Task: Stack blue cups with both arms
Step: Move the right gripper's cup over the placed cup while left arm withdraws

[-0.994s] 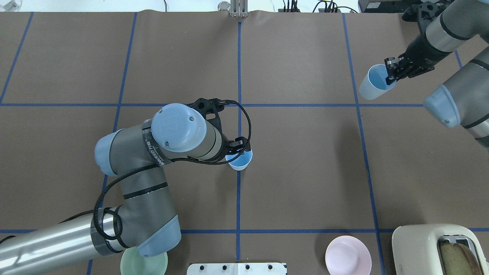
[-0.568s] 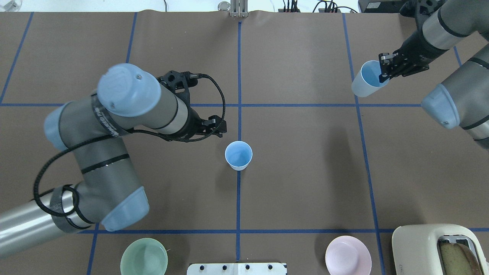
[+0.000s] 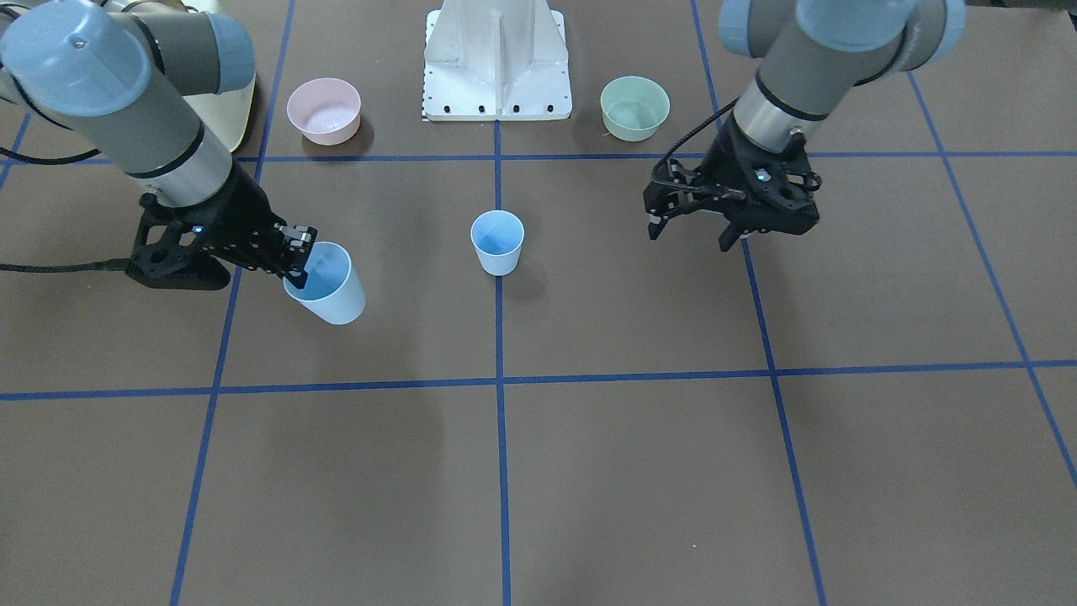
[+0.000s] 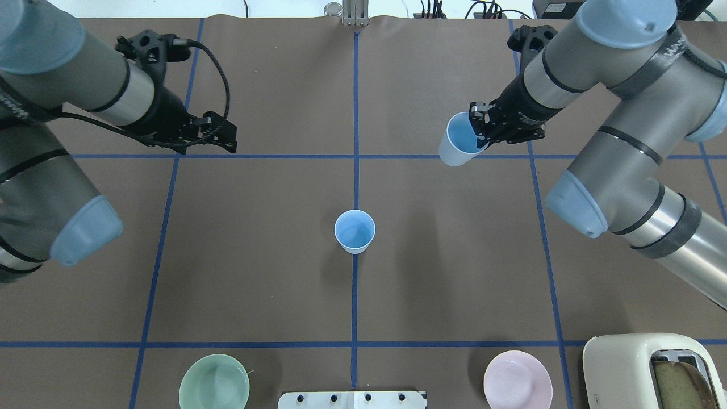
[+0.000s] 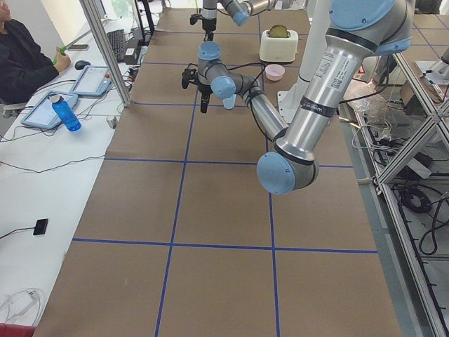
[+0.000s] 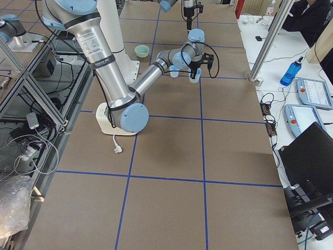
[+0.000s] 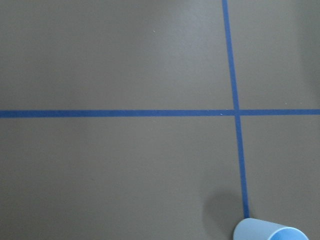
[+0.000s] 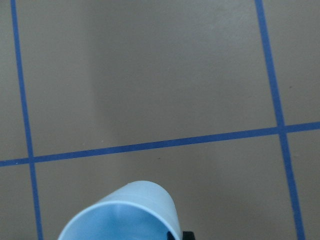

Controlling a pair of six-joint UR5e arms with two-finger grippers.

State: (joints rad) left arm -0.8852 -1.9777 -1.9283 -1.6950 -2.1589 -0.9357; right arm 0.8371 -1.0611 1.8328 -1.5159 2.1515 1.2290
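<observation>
- Broadly, the bench (image 4: pixel 454 284) was a brown sheet divided by blue tape lines (image 4: pixel 355 113). One stretch of tape near its centre apparently served as the stacking spot.
- Right arm (image 4: pixel 613 142): reached in over the far half of the bench, well apart from the centre, probably to carry its load toward the middle.
- Left arm (image 4: pixel 57 113): drawn off to its own far side, which left the approach to the centre open for the other arm.
- Mint-green bowl (image 4: pixel 214 382) and pink bowl (image 4: pixel 517 379): stood by the robot's edge, well apart from the cups and seemingly no part of the stack.
- Left tool (image 3: pixel 690 236): fingers spread and empty, pointing down at bare bench.
- Right tool (image 4: pixel 483 128): pinched the rim of the held cup (image 4: pixel 457 149), one finger inside the wall and one outside. This grip left the base free to enter another cup.
- Held cup: tilted, mouth upward, and judged clear of the bench.
- Standing cup (image 4: pixel 354 231): upright, mouth open, alone on the centre tape line, placed to receive the other. Stacking was not yet done.
</observation>
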